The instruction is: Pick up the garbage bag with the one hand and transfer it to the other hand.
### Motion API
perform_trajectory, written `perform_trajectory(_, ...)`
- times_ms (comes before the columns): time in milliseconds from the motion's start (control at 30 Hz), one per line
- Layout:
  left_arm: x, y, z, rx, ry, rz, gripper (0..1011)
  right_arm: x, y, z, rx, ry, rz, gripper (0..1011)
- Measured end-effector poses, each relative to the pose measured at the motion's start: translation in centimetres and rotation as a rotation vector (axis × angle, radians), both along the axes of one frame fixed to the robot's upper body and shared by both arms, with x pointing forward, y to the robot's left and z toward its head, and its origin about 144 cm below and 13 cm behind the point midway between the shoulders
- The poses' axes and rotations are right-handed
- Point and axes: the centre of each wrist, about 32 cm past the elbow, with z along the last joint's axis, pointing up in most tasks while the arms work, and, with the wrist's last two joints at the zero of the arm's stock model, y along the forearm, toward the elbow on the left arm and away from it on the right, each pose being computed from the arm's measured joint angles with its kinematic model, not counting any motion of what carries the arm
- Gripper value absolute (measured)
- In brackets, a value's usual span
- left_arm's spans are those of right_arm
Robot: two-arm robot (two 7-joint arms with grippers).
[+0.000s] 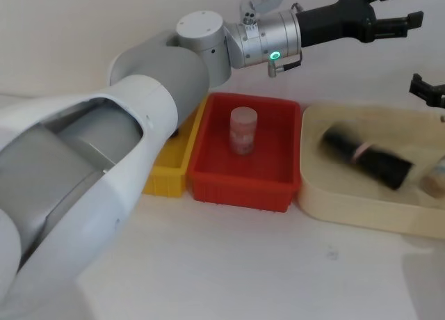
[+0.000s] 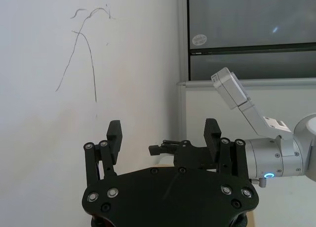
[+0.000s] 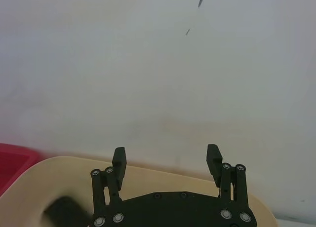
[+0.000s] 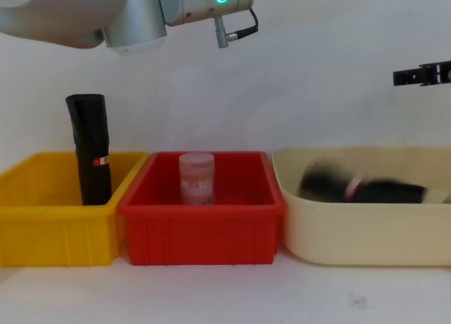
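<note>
Currently the garbage bag [image 1: 366, 155] lies flat in the cream tub [image 1: 348, 209] at the right end of the row, its long axis running from far-left to near-right, the pale band about mid-length. It looks smeared in both head and chest views, so I won't commit to its exact edges. My left hand [image 1: 396, 15], on the green-ringed arm, is raised high beyond the red bin [image 1: 240, 191] and reaches rightward; its fingers are spread wide with nothing between them. My right hand [image 1: 427, 90] sits at the far right, also raised, just over the tub's far rim; in its wrist view the fingers [image 3: 118, 160] stand well apart and empty. The relation I care about: the bag lies below and nearer than the left hand, so the approach is a descent into the tub, ideally with the fingers closing across the roll's long axis. I judge the right hand nearer the bag. A similar black roll [image 4: 90, 148] stands upright in the yellow bin [image 4: 49, 229], far left; not the target. A clear jar [image 1: 243, 130] stands in the red bin.
</note>
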Motion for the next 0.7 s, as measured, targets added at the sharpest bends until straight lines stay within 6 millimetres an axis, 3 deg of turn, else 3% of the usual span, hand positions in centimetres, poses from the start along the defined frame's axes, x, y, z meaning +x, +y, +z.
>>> perform_trajectory(700, 0.00, 0.00, 0.00, 0.000, 0.000, 0.000, 1001, 0.13, -0.19, -0.16, 0.001, 0.007, -0.015, 1001)
